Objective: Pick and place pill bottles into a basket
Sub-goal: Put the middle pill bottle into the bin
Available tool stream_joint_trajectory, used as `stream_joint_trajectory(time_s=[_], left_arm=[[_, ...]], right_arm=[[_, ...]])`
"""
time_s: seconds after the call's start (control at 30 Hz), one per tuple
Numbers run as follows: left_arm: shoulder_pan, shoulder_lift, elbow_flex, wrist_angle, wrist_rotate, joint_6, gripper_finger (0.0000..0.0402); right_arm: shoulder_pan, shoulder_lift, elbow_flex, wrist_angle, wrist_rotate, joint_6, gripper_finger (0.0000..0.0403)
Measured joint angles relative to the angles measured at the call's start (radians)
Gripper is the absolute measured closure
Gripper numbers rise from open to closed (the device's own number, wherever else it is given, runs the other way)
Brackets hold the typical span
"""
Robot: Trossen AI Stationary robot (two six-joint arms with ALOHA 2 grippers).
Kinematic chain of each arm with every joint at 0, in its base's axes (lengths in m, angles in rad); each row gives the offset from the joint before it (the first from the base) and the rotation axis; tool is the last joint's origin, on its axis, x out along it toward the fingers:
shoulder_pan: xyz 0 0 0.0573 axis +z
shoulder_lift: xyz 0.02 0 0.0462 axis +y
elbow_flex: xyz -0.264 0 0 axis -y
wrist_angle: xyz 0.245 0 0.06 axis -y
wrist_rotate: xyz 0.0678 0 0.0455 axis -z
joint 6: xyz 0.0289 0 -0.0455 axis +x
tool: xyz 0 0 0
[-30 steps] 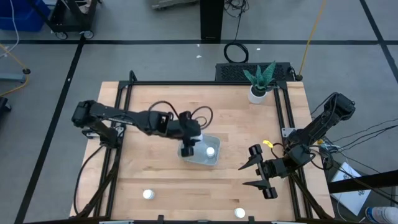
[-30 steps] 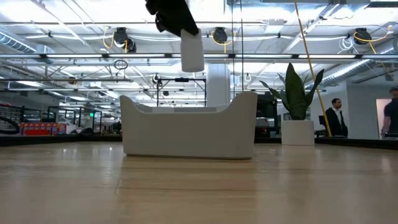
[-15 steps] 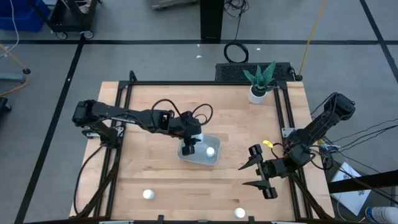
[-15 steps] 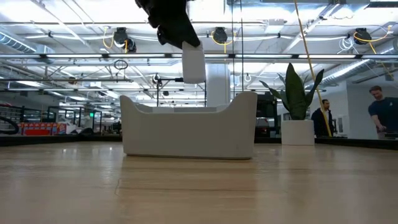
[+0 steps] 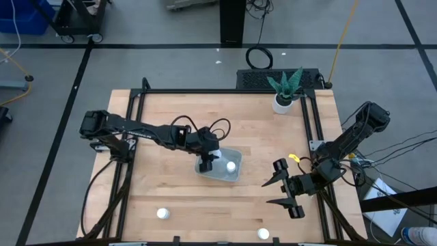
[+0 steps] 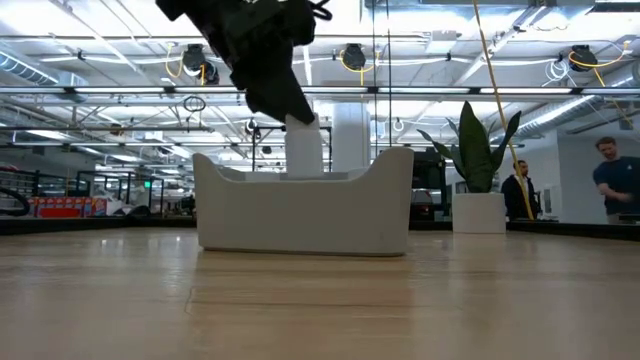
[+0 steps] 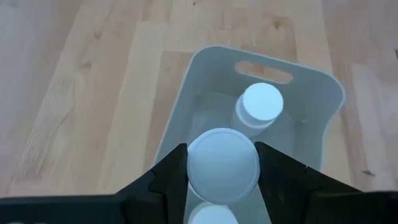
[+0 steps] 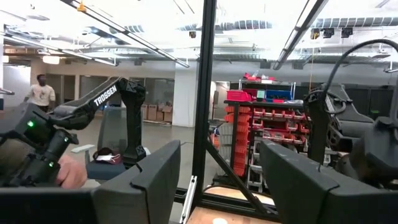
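Pill bottles: five (three [image 7: 262, 102] in basket [image 5: 234, 175], two [image 5: 162, 213] on table); potted plant [image 5: 285, 87]: one.

a potted plant [image 5: 285, 90] stands at the table's [image 5: 171, 109] far edge.

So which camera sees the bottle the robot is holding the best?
The left wrist view: the held bottle is at its lower middle, cap up, between the left gripper fingers. The low view shows its side entering the basket. The high view barely shows it; the right wrist view doesn't.

Bright overhead ceiling lights [image 6: 352, 57], soft shadows, sharp focus
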Motion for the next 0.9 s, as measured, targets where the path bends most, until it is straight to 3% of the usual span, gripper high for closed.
stream_joint_trajectory(time_s=[0.3, 0.67, 0.9], left_arm=[[0.017, 0.031, -0.068, 0.158, 0.053, -0.016, 0.0235], [0.020, 0.155, -0.071, 0.192, 0.072, -0.017, 0.0221], [0.021, 0.181, -0.065, 0.225, 0.061, -0.007, 0.0236]], right_arm=[[0.000, 0.000, 0.000, -0.004, 0.000, 0.000, 0.0190], [-0.003, 0.000, 0.000, -0.007, 0.001, 0.000, 0.0190], [-0.009, 0.000, 0.000, -0.013, 0.001, 0.002, 0.0190]])
